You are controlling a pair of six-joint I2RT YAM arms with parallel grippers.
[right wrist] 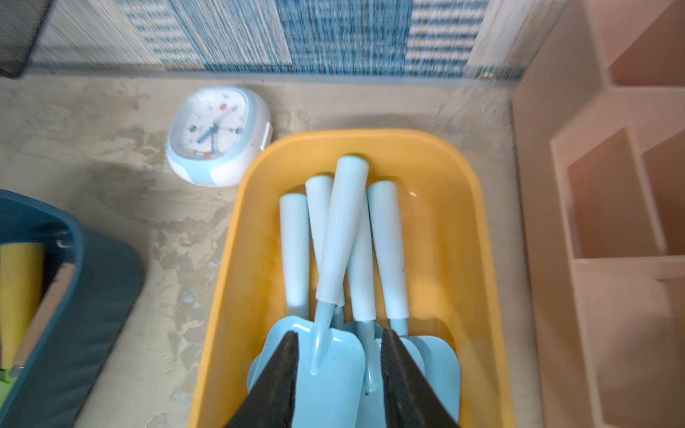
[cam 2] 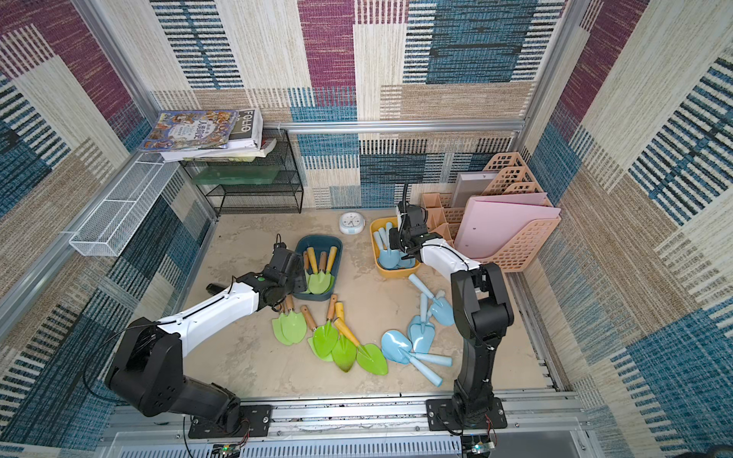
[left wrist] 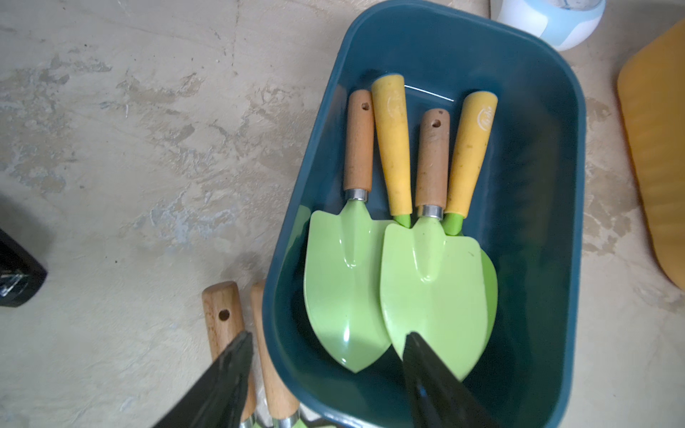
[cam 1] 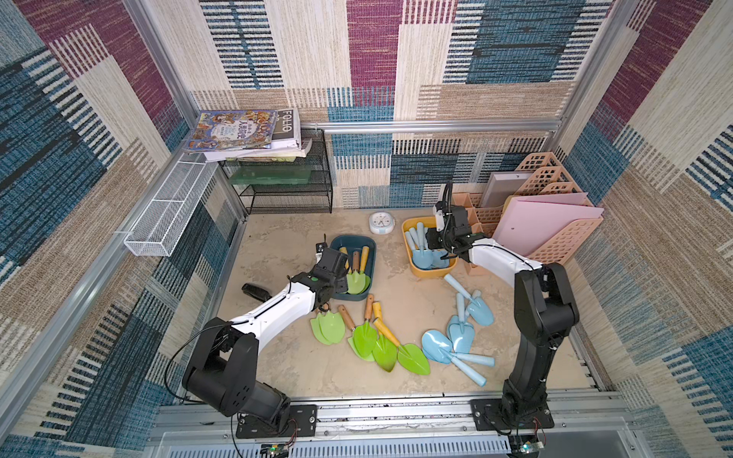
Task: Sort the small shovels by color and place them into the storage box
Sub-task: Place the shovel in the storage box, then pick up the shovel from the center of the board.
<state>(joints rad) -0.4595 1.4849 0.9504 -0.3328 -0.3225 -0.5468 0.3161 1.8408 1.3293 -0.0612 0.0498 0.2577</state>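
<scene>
Small shovels (cam 1: 365,337): right gripper (right wrist: 339,333) released, straddling blue blade (right wrist: 333,370) in yellow box (right wrist: 370,135); lift straight, clearing handles (right wrist: 344,222). Left gripper (left wrist: 328,335) spread, empty, over teal box (left wrist: 537,166).

Robot lab test cell, aluminium frame (cam 1: 436,126), patterned fabric walls (cam 1: 373,47), arms (cam 1: 539,309) bolted to base rail (cam 1: 396,414)

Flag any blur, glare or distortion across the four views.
Right wrist view: motion blur, worst on the wall and organizer. Left wrist view: sharp, with glare spots on the green shovels and a bright streak on the bin floor. Both top views: sharp, evenly lit, wide-angle, with the posts splaying outward.
</scene>
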